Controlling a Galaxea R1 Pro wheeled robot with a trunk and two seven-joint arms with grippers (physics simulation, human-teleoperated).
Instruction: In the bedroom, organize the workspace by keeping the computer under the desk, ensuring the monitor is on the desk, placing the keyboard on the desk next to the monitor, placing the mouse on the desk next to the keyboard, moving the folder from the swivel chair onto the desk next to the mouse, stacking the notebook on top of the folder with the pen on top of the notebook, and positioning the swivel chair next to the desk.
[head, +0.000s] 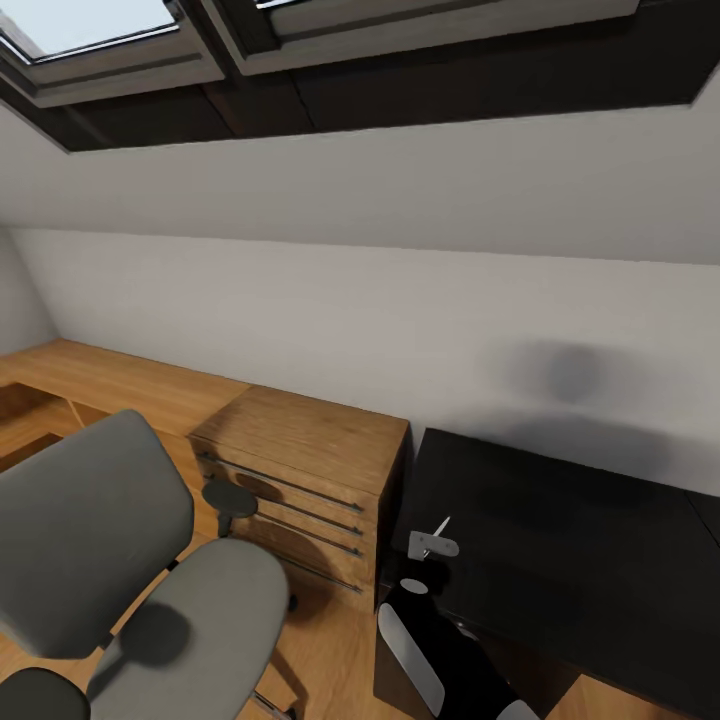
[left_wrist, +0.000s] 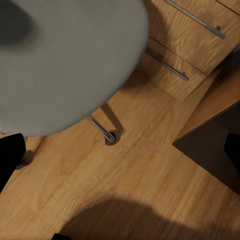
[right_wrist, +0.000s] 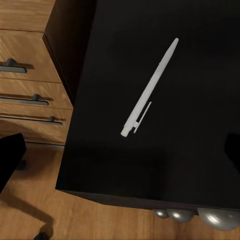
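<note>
Pen: lying loose on the desk, near its edge. Right gripper above it, fingers spread, empty. Chair at 8 o'clock. Risk: a clumsy pinch rolls the pen off the edge.

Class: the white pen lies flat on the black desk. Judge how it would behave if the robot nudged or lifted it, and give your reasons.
The pen is thin and rounded, so a sideways nudge would probably roll it, though its clip may stop that. It looks stiff and light, so it should lift easily. Lying flat on the smooth desk, it gives the fingers little height to grip and might slip.
</note>
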